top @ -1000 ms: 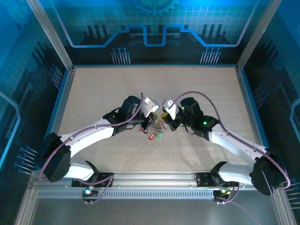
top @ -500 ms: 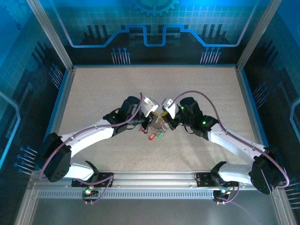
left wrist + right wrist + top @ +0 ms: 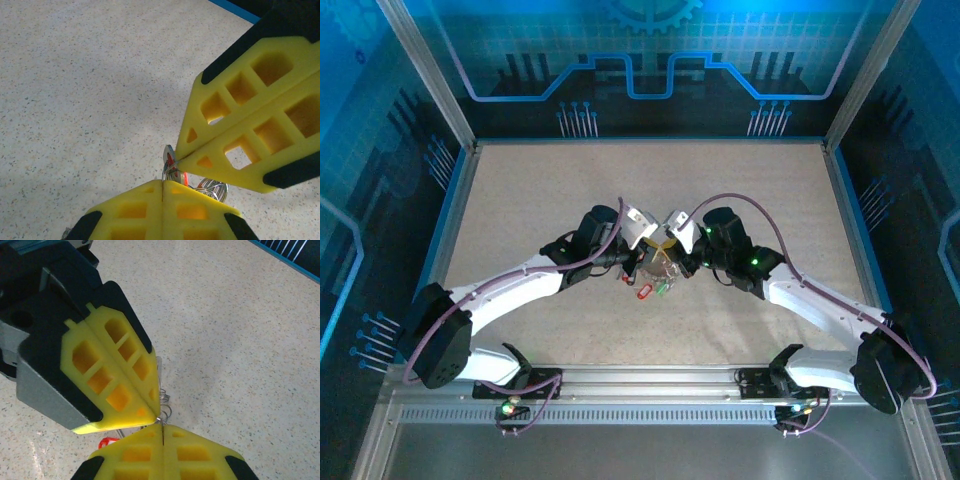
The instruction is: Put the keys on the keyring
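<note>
- Both arms meet nose to nose in the middle of the top view, and the whole job is happening in that one tiny spot.
- The left gripper (image 3: pixel 162 192) is clamped fully shut. A thin curved wire runs into its seam, which I read as the keyring (image 3: pixel 164 170).
- The right gripper (image 3: pixel 162 432) is shut tight too, with a hairline of metal in its seam. I honestly can't tell if that's ring wire or a key shaft.
- The keys (image 3: pixel 655 288) hang in a little bunch just below the fingertips, centre of the top view. The red key (image 3: pixel 642 292) is on the left and the green key (image 3: pixel 665 288) is beside it, both well above the table (image 3: pixel 520 200).
- From the left wrist, silvery coils and a bit of red peek out between the two yellow tips, lower middle of the frame.
- How I'd play it:
  - Use one arm as a vice and move only the other, in tiny steps.
  - Slide along the curve of the wire rather than pulling straight, since a straight pull probably just springs the ring out of the pinch.
  - Don't loosen either side until the key has clearly passed the split.
  - Check from the wrist cams, because the top view is too coarse for this.
</note>
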Robot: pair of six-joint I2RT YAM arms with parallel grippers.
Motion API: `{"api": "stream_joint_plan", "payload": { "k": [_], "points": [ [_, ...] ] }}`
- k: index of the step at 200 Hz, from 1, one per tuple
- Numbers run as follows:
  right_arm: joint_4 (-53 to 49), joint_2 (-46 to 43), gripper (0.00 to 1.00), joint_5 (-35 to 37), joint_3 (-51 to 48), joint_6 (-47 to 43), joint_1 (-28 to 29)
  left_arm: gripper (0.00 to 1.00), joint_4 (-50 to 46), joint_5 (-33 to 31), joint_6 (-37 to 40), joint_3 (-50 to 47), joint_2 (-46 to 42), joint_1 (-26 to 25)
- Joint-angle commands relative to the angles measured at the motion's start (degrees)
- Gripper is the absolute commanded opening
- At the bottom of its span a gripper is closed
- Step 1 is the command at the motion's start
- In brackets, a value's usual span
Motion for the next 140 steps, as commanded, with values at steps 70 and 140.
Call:
{"api": "stream_joint_plan", "payload": {
  "k": [70, 140],
  "points": [
    [0.2, 0.4, 0.0, 8.5, 0.7, 4.6, 2.0, 0.0, 4.4, 2.5, -1.2, -1.3, -1.0, -0.5],
    [-1.2, 0.4, 0.0, 12.6, 2.8, 12.5, 1.7, 0.0, 4.7, 3.4, -0.1, -1.5, -0.5, -0.8]
  ]
}}
